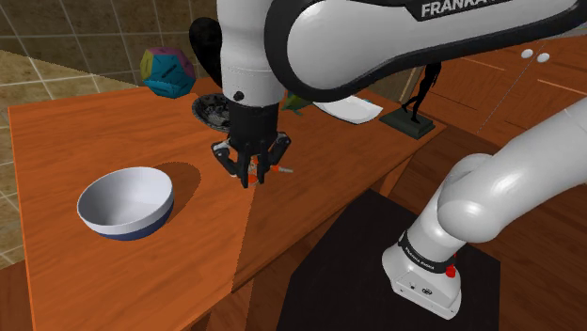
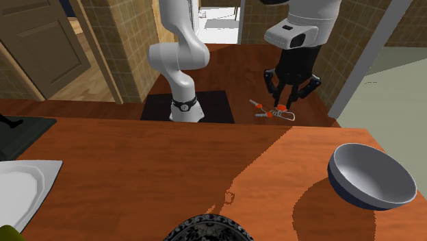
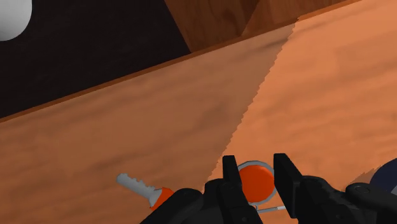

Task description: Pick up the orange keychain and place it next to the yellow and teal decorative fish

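Observation:
My black gripper hangs a little above the wooden table, near its edge on the stand's side. It is shut on the orange keychain. In the wrist view the fingers clasp the round orange tag, and a grey key with an orange head trails off to one side. A yellow and teal many-sided block stands at the table's far edge in the shoulder view, well beyond the gripper.
A white bowl with a blue underside sits at the shoulder view's left of the gripper. A dark round dish, a white plate and a black statuette stand further back.

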